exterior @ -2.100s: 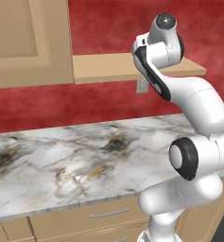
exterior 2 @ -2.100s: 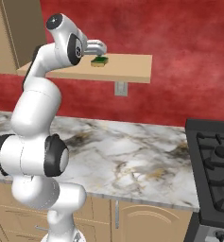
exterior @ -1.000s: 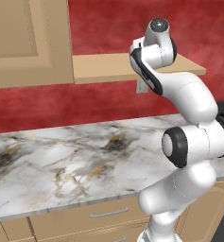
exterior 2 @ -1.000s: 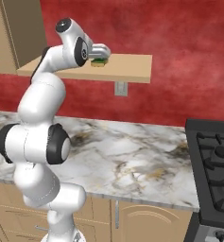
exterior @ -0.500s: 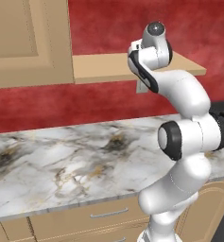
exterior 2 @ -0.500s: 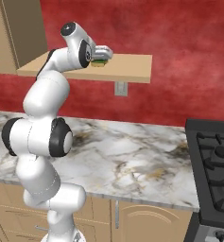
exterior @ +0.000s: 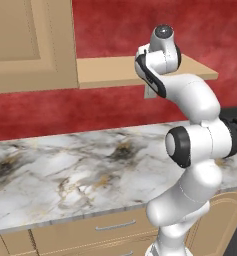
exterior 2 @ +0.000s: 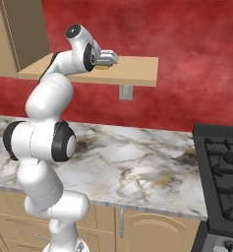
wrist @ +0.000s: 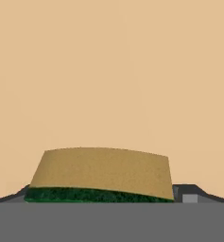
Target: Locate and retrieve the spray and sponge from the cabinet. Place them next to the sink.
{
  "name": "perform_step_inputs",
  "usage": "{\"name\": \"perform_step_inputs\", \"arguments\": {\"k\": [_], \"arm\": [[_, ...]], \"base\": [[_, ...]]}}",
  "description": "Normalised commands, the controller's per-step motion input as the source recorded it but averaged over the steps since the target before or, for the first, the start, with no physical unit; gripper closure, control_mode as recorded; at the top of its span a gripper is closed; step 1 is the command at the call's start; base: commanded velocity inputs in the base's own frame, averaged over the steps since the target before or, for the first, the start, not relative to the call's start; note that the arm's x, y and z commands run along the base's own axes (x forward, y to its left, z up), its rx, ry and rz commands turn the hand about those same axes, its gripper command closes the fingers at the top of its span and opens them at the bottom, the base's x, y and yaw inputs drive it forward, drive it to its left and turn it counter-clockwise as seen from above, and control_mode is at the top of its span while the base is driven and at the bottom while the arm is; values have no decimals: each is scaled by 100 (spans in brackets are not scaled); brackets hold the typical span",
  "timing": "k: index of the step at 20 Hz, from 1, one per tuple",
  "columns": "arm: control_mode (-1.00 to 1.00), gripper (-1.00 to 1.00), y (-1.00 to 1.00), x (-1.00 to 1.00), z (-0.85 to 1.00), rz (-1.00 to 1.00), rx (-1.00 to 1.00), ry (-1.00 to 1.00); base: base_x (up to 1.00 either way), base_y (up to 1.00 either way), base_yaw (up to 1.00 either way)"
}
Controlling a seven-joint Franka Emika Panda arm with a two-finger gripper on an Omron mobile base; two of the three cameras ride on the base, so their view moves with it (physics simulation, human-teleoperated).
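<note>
The sponge (wrist: 101, 172) lies on the shelf board (exterior 2: 135, 69) that juts from the tan cabinet (exterior: 25, 45); its yellow face and green edge show close up in the hand view. My gripper (exterior 2: 107, 60) stands open right over the sponge (exterior 2: 106, 67), one dark fingertip (wrist: 186, 193) just off each end of it. In the left base view my own wrist hides the hand. The spray and the sink are out of view.
Below the shelf (exterior: 110, 70) runs a marble counter (exterior 2: 137, 157) with drawer fronts (exterior: 110, 227) under it. A black stove (exterior 2: 221, 167) is at the right. A wall outlet (exterior 2: 125, 92) sits under the shelf on the red wall.
The hand has reached further along the shelf and lowered over the sponge. The jaws have stayed wide and the sponge has not moved.
</note>
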Motion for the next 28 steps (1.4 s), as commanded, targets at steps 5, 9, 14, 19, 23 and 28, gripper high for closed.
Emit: {"name": "perform_step_inputs", "arguments": {"k": [5,9,14,19,23,28], "arm": [[-100,100,-1,5,-15,0,0,2],[-100,100,0,3,-13,0,0,-1],[-100,100,1,0,0,0,1,0],[-100,100,6,-36,1,1,0,-1],[-100,100,-5,-48,3,5,0,-6],[-100,100,0,-66,24,2,0,-7]], "base": [[0,0,0],[0,0,0],[0,0,0],[0,0,0],[0,0,0],[0,0,0]]}}
